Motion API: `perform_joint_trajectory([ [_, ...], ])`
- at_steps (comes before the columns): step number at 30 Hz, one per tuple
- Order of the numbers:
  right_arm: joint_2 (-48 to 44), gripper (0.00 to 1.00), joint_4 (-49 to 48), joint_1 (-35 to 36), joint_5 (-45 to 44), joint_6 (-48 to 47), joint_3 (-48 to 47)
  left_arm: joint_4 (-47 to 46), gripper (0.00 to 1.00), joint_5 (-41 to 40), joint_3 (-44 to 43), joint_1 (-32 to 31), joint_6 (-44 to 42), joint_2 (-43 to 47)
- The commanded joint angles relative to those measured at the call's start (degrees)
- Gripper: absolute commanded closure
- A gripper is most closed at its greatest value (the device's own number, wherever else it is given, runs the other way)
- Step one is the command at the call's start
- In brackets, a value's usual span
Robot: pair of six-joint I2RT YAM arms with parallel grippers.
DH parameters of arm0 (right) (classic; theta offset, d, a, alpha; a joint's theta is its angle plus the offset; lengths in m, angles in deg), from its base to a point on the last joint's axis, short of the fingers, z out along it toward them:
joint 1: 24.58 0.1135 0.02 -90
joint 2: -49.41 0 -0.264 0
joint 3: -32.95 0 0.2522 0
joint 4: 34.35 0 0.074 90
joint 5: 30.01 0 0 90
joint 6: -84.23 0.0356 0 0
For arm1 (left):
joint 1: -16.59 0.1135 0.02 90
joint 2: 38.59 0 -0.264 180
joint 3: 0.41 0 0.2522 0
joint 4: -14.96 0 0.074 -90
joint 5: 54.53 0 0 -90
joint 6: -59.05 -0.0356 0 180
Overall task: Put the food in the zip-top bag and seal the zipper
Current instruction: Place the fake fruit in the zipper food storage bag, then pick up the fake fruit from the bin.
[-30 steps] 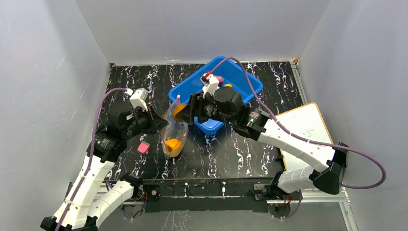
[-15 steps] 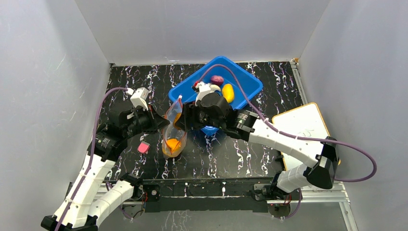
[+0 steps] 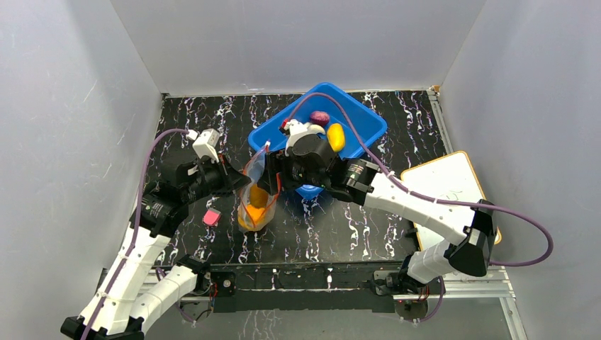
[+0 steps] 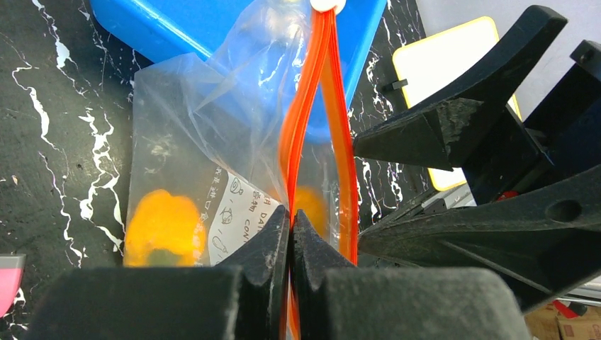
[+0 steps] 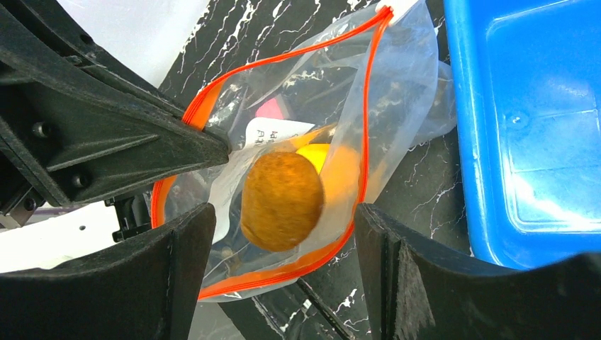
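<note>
Small pink block [image 3: 210, 217] lies flat on the black marbled table [image 3: 368, 234], near side, just left of the bag.

Left gripper [image 4: 290, 219]: fingers pressed together, clamped on one side of the thin red-orange zipper [image 4: 301, 127] about midway along the mouth. This holds the clear, crinkly plastic zip-top bag [image 3: 256, 195] upright, hanging above the table. Mouth is open; the two strips bow apart.

Bag contents: orange-yellow toy pepper [image 4: 163, 227] at the bottom. Orange-brown oval lump [image 5: 282, 200] shows inside the ring of the zipper, above a yellow-orange piece; cannot tell whether it rests on anything.

Right gripper [image 5: 283, 212]: over the bag mouth, fingers spread wide on either side of the lump, touching neither it nor the bag as far as visible.

Blue plastic bin [image 3: 273, 134] beyond, set cornerwise. In it: yellow oval fruit [image 3: 335, 137], and farther back a purple piece [image 3: 319, 117].

White board with yellow edge [image 3: 446, 188] lies at the right of the table.
</note>
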Motion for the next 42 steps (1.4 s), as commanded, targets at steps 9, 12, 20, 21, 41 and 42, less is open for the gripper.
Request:
perform_joint_trajectory([
  [9,-3.14,0.34,-3.17,0.22,2.46,-2.54,-1.94,-1.53,1.0,1.07,0.88,0.13,-0.02,0.39],
  [12,-4.33,0.35,-4.18,0.24,2.01,-4.51,-1.21,-1.04,1.0,0.68,1.35,0.09,-0.6,0.67],
  [20,-4.89,0.36,-1.85,-0.9,-5.23,-10.28,-2.94,-0.64,1.0,1.02,1.8,0.09,-1.41,1.33],
  [21,-4.81,0.36,-1.65,-1.43,-5.49,-10.71,-3.2,-1.01,1.0,1.47,1.69,0.09,-1.35,1.47],
  [41,9.88,0.36,-5.6,-20.19,-20.96,-23.96,-2.99,-4.26,1.0,5.36,6.13,0.09,-2.4,5.32],
  [42,11.57,0.37,-6.16,-20.45,-23.43,-24.71,-3.37,-4.28,1.0,5.41,6.27,0.09,-2.4,5.51],
])
